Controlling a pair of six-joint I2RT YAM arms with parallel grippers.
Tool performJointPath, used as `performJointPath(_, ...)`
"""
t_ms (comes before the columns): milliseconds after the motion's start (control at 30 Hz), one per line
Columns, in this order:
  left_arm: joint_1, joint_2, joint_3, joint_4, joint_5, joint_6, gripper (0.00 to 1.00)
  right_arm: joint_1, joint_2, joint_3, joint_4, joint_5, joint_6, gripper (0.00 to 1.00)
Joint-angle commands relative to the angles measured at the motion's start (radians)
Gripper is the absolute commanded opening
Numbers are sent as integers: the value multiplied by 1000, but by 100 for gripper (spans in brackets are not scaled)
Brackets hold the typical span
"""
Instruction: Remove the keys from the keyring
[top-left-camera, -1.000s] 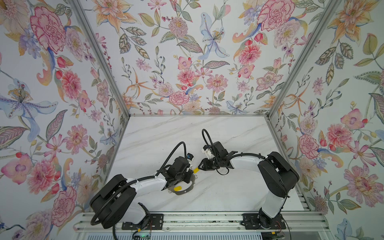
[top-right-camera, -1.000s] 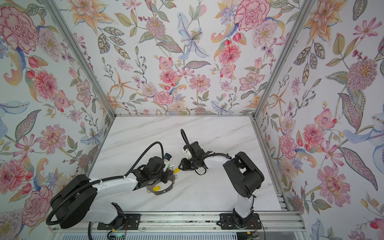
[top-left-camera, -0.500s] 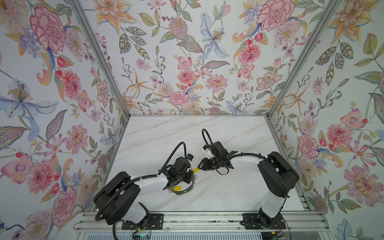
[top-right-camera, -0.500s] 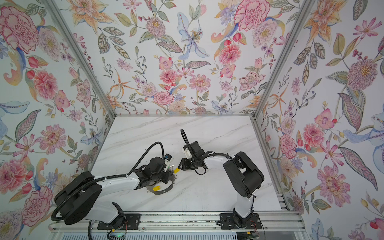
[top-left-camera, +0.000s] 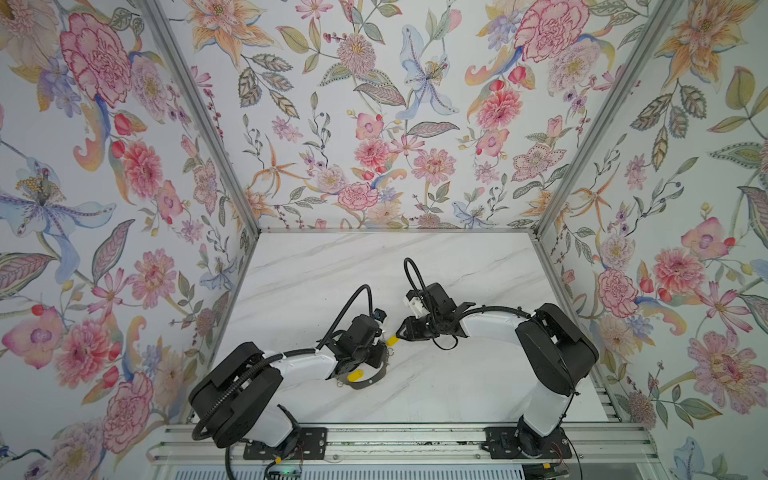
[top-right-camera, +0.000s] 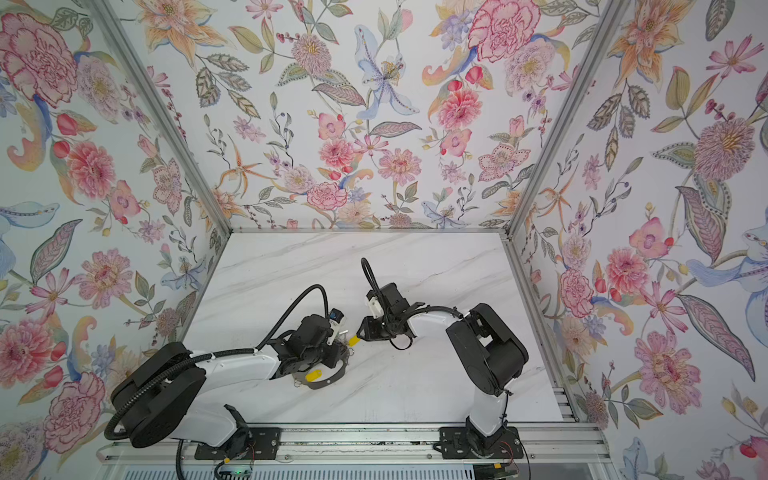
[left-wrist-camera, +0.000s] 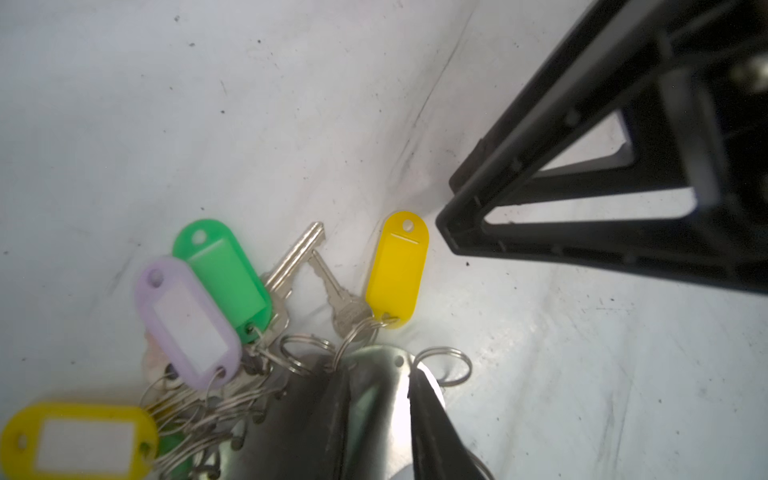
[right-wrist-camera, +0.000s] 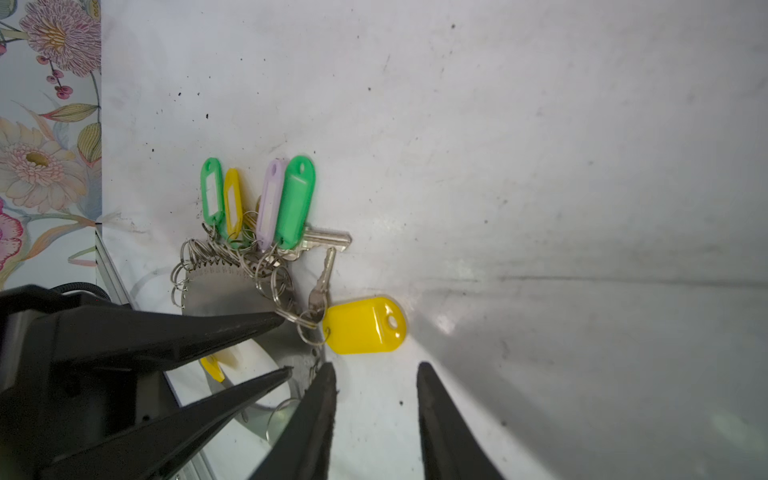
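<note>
The right gripper (right-wrist-camera: 374, 370) hung with its jaws well apart and empty, the yellow tag (right-wrist-camera: 361, 326) of one key lying just ahead of its tips, not between them. The left gripper (right-wrist-camera: 286, 344) had its jaws a little apart across the band of the keyring (right-wrist-camera: 216, 291); whether they pinched it could not be told. The keyring lay on the table (right-wrist-camera: 540, 166) under that gripper, and the keys (right-wrist-camera: 328, 239), on their loops (right-wrist-camera: 195, 253), fanned out beyond its tips.
</note>
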Motion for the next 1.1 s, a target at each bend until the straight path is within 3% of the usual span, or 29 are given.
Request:
performJointPath(0,-9,-38,-8,-21,-49,-20,30,2,-15,-16,14,15,9,35)
performJointPath(167,-4,-53,-16,-12,-59,-25,32,9,-14,-16,18,17,11,35)
performJointPath(700,-1,82,51,2,7,9,31,13,-30,-30,8,33,9,35)
performJointPath(1067,-1,70,43,9,10,5,16,15,-24,-30,11,32,10,35)
